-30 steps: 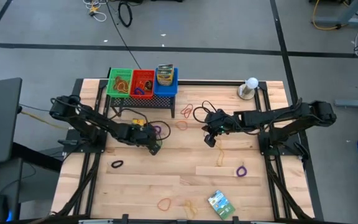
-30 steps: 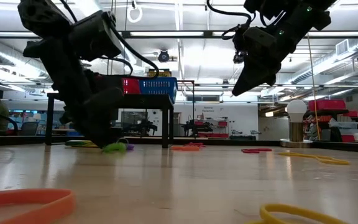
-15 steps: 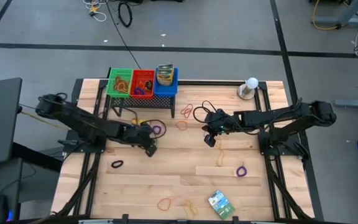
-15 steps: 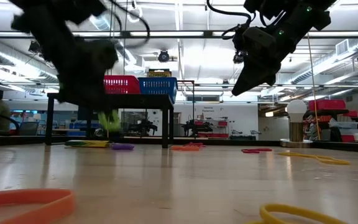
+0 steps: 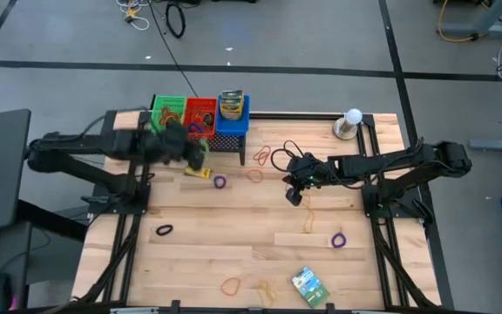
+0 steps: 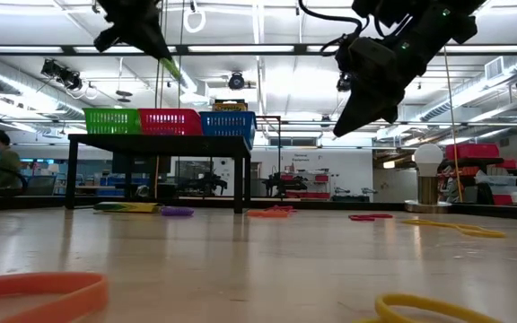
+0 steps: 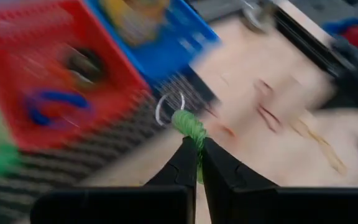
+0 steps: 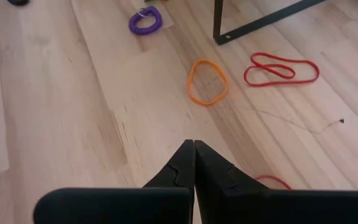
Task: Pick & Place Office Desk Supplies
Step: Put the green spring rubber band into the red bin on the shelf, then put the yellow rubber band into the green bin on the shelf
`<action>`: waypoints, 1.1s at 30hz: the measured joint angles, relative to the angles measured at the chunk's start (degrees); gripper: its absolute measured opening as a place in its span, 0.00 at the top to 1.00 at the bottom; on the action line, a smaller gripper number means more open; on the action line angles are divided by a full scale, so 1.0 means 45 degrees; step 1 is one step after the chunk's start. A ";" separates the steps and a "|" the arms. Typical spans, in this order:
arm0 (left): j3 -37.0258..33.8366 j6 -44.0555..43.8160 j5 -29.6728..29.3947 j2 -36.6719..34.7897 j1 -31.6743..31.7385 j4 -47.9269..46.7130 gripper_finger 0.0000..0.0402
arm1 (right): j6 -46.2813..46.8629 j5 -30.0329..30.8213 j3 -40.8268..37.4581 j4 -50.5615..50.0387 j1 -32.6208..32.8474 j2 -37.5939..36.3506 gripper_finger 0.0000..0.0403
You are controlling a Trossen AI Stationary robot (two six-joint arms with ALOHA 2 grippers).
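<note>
Pinching a green spiral key band (image 7: 189,124) at its edge, the left pincer (image 7: 196,151) holds it up in front of the red bin (image 7: 55,81); we judge it light, limp and stretchy (a rim nip suffices). Right pincer (image 8: 194,155) hangs pressed together, empty, over the bench (image 5: 234,235).

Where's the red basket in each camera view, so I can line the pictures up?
High view: red basket sits upper left of centre, middle of three baskets.
Low view: left of centre, raised.
Left wrist view: fills the upper left.
Right wrist view: not in it.
Shared landmark: the blue basket right beside it.
</note>
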 joint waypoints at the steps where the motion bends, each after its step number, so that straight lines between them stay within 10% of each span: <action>1: 0.0232 0.0532 0.0028 0.0001 0.0673 -0.0102 0.97 | 0.0000 0.0000 0.0000 0.0078 0.0000 0.0000 0.99; 13: 0.0439 0.5853 0.5068 0.1773 0.7713 0.2274 0.95 | 0.0258 0.0321 0.0000 0.0684 -0.0005 0.0000 0.99; 33: 0.2760 0.7380 0.5704 0.2660 0.8568 0.0520 0.49 | 0.0535 0.0335 0.0000 0.0678 -0.0008 0.0000 0.99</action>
